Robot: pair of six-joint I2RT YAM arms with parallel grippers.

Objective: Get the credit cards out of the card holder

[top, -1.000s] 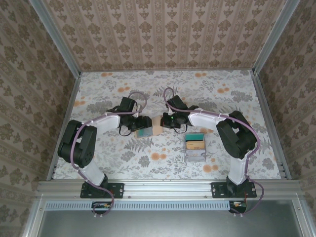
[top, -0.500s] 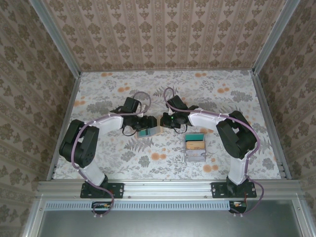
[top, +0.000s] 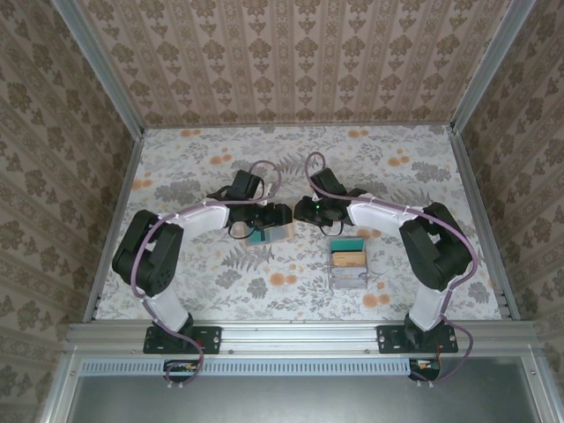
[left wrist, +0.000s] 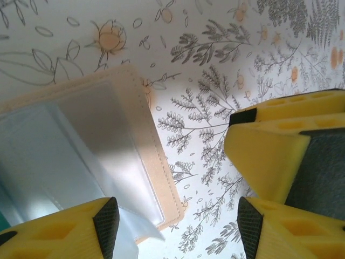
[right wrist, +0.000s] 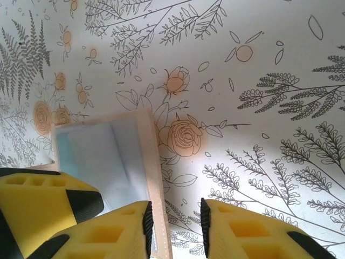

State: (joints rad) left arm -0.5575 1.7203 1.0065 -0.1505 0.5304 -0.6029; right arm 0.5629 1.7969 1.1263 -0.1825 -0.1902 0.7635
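Both grippers hang unclenched, grasping nothing, over the open card holder (left wrist: pixel 81 145), just left of centre in the overhead view. In the last second my left gripper (left wrist: pixel 178 226) has slid rightward across it and the right gripper (right wrist: pixel 175 229) has backed off (they nearly touch). I judge the teal card (top: pixel 257 236) still pocketed.

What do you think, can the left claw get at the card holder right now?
Probably yes. The left claw is open right over the card holder, with nothing between them. The right claw sits close beside it and might crowd it.
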